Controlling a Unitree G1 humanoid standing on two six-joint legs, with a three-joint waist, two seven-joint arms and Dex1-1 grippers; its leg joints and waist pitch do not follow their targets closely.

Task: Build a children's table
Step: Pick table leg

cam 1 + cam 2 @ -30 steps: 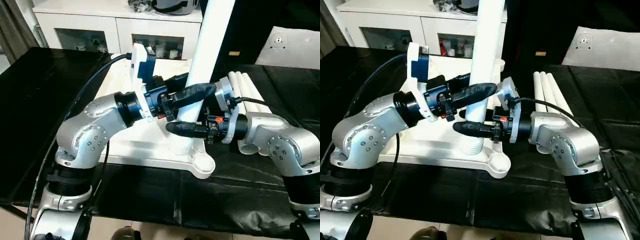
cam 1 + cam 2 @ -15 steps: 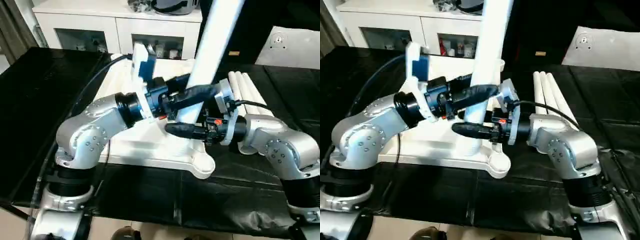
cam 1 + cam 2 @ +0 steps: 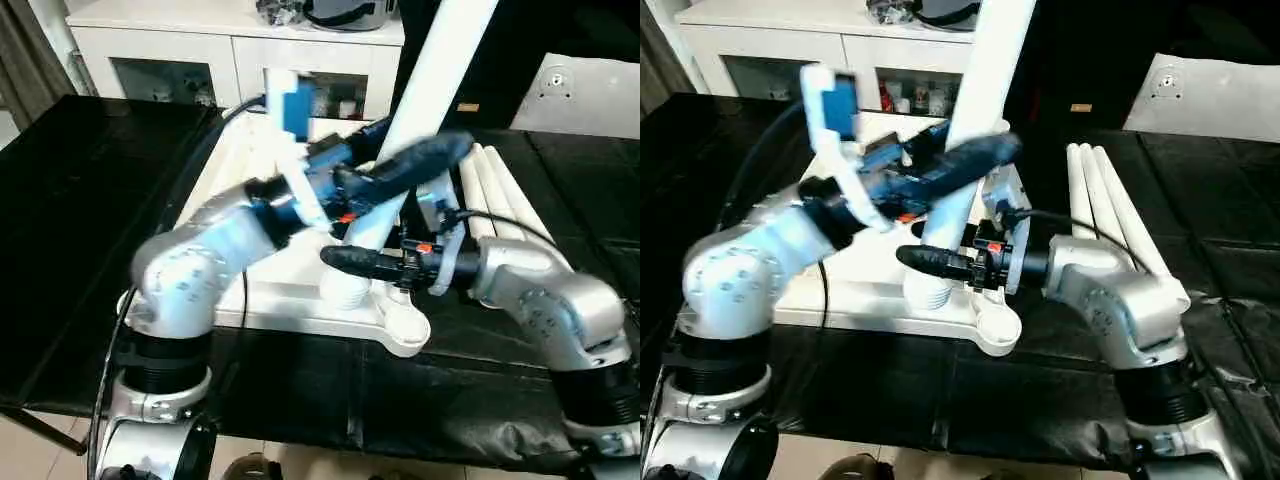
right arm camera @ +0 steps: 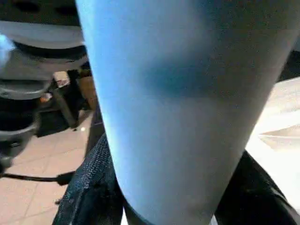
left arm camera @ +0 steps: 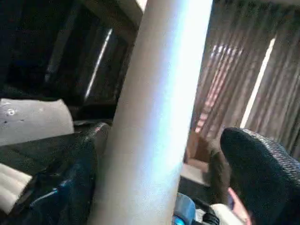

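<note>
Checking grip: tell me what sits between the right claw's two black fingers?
The tilted white tapered leg sits between the right claw's fingers, per the right wrist view.

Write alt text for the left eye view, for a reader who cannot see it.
A white table leg is held tilted over the white tabletop on a black-covered table. The right gripper grips the leg near its base, the left gripper is higher beside it, and three spare legs lie to the right.
</note>
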